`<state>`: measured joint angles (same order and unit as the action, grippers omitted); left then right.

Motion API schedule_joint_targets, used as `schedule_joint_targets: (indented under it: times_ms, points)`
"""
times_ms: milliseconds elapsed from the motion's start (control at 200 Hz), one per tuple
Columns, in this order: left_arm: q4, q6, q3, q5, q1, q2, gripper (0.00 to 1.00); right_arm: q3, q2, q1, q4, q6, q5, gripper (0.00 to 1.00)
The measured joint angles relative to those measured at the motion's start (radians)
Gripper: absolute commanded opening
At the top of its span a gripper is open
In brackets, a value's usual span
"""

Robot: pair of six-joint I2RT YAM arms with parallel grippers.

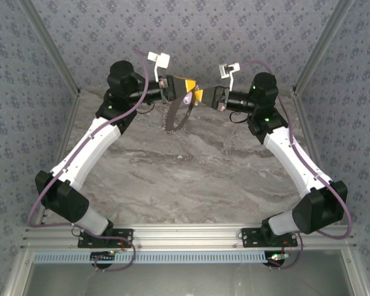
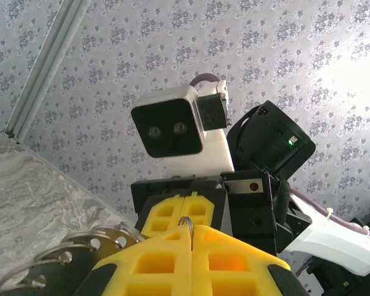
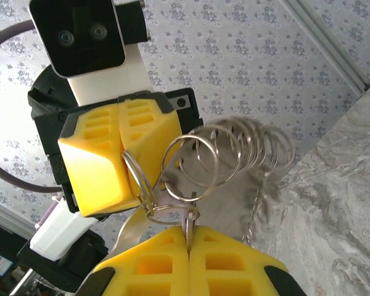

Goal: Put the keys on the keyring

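Note:
High over the back of the table my two grippers meet tip to tip. The left gripper [image 1: 186, 87] [image 2: 191, 229] is shut on a thin split ring [image 3: 135, 176] of the keyring [image 1: 172, 117], whose grey hoop hangs below it. A flat holed band with several rings [image 3: 234, 154] [image 2: 80, 246] fans out beside the grip. My right gripper [image 1: 200, 96] [image 3: 188, 231] is shut on a small metal ring seen edge-on, linked to another small ring [image 3: 172, 209]. A lilac key [image 1: 187, 97] shows between the two grippers. In the left wrist view the right gripper's yellow fingers [image 2: 172, 213] sit just behind my own.
The marble tabletop [image 1: 191, 179] lies well below both grippers. Patterned walls [image 1: 234, 31] close the back and sides, with metal corner posts [image 1: 55, 55] left and right. An aluminium rail [image 1: 191, 237] carrying the arm bases runs along the near edge.

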<state>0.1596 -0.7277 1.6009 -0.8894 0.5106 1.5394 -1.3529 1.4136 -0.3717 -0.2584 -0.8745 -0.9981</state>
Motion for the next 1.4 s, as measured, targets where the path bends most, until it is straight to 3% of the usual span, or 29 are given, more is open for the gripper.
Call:
schedule_joint_targets:
  times_ms: [275,340,375,435,530,849,1114,1399]
  points:
    - [0.000,0.000,0.000,0.000,0.000,0.000,0.00,-0.019,0.002,-0.036,0.045,0.030,0.003,0.00]
    - [-0.002,0.000,0.000,0.000,0.000,0.000,0.00,-0.023,0.002,-0.040,0.055,0.037,-0.001,0.22]
    - [0.000,0.000,0.000,0.001,0.000,0.000,0.00,-0.023,0.002,-0.039,0.062,0.041,-0.005,0.29]
    - [0.002,0.000,0.000,0.003,0.002,0.000,0.00,-0.021,0.002,-0.038,0.081,0.055,-0.014,0.36]
    - [0.003,0.000,0.000,0.012,0.002,0.000,0.00,-0.003,-0.009,-0.016,0.105,0.063,-0.027,0.41]
    - [0.025,-0.008,0.000,0.011,0.002,0.000,0.00,0.049,-0.124,0.152,0.129,0.047,-0.024,0.42]
    - [0.040,-0.024,0.000,0.012,0.005,0.000,0.00,0.049,-0.134,0.138,-0.002,-0.044,0.068,0.43]
    - [0.054,-0.026,0.000,0.012,0.017,0.000,0.00,0.016,-0.058,0.061,-0.104,-0.099,0.143,0.42]
